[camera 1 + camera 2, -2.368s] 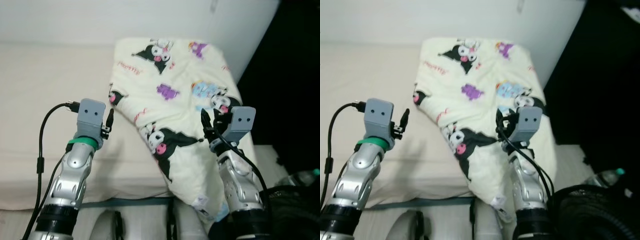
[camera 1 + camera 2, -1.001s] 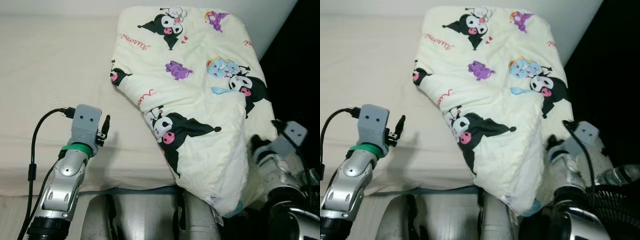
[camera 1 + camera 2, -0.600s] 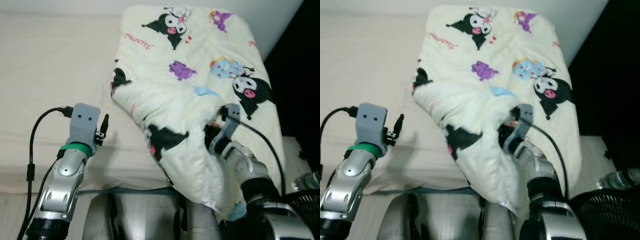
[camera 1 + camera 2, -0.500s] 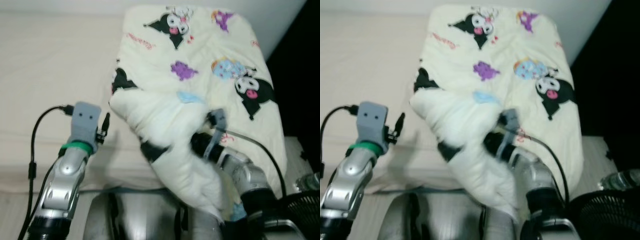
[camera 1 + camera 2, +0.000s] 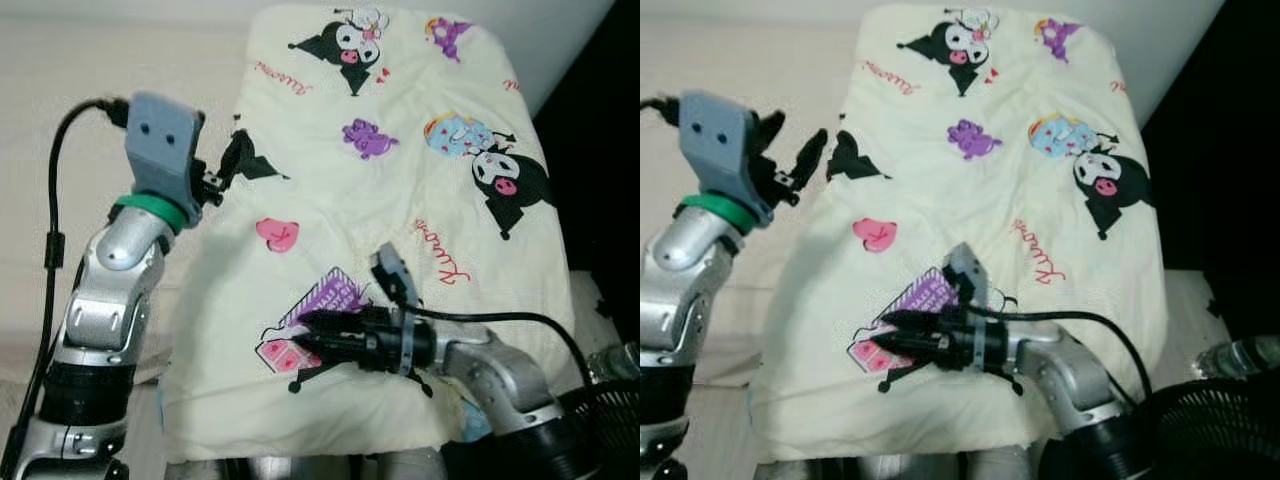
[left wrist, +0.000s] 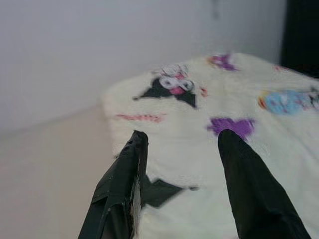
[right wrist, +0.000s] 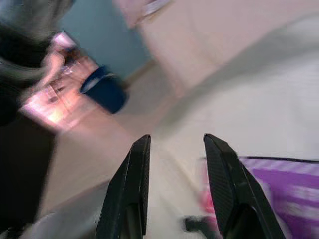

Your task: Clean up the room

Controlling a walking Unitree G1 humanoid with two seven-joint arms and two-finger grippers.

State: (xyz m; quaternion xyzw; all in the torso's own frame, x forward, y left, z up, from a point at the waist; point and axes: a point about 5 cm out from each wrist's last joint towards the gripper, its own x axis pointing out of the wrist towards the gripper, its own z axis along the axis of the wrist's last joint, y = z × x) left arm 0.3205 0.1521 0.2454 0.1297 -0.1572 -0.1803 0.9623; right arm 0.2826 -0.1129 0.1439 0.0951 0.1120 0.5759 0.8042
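Bedding first: a beige mattress [image 5: 60, 130] is seen running from the left to the far wall, with a cream cartoon-print blanket [image 5: 400, 190] spread over its right-hand part. The blanket's long axis is laid near to far; its far end rests near the wall and its near edge hangs over the bed's near side, in front of the robot. A black wire basket [image 5: 1200, 420] is noted at the near right, off the bed.

The left gripper [image 5: 795, 165] is held raised at the blanket's left edge, about midway along its length, with its fingers [image 6: 124, 184] parted and nothing between them. The cloth lies directly ahead of and below those fingers, to their right.

The right gripper [image 5: 310, 335] is laid low across the near part of the blanket, pointing left, over a purple and pink print. Its fingers [image 7: 227, 189] are seen apart with no fold pinched between them.

It is judged that the left edge is within closer reach of the left gripper, and the near hem of the right. Any straightening or folding would be expected to run along the near-far axis.
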